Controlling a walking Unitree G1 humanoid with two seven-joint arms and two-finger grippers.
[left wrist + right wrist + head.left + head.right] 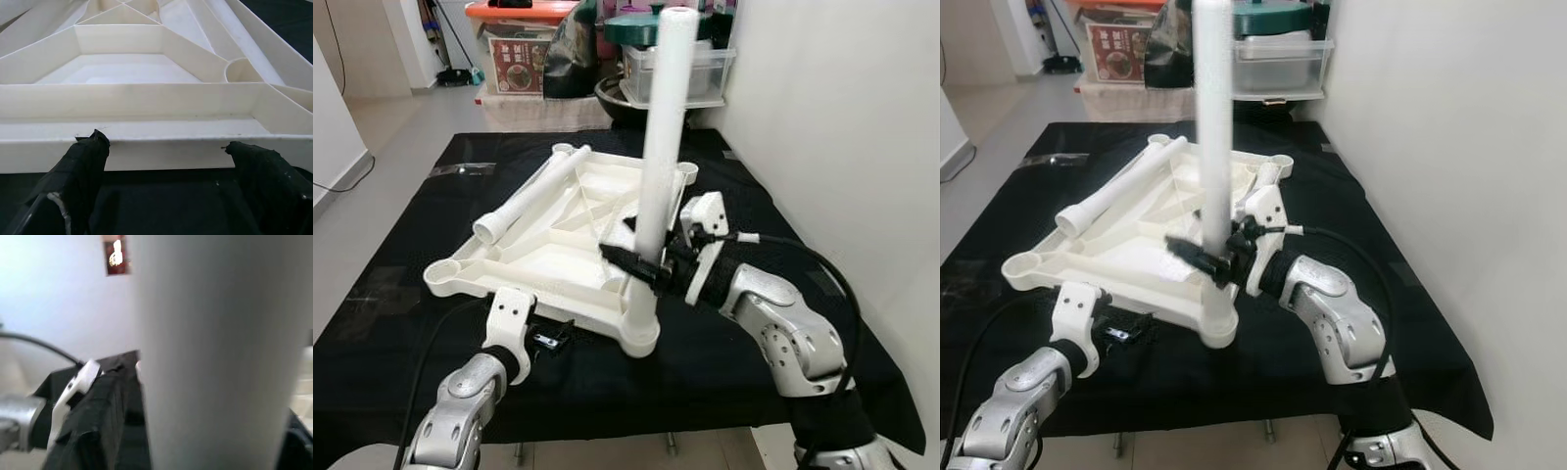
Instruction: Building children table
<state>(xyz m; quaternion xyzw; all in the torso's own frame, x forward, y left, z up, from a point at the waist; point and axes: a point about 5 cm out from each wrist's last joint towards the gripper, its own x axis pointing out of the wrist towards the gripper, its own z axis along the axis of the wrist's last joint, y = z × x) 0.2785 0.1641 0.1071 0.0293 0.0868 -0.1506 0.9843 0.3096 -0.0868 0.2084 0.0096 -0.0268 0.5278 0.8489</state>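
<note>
Plastic table top (548,245), white and upside down, lies on a black cloth (401,294) over a work table. One white leg (658,166) stands straight up in the near corner socket (641,333). The right gripper (641,262) is closed around that leg, low down, just above the socket. Another loose leg (533,191) lies across the table top's ribs.

The left gripper (166,152) sits at the near edge of the table top, its fingers (78,161) spread wide with nothing between them.

The leg looks stiff, light and smooth, so it could slip or tip. Low near the socket seems the best place to hold it. Storage boxes (514,49) stand on a low cloth-covered stand behind.
</note>
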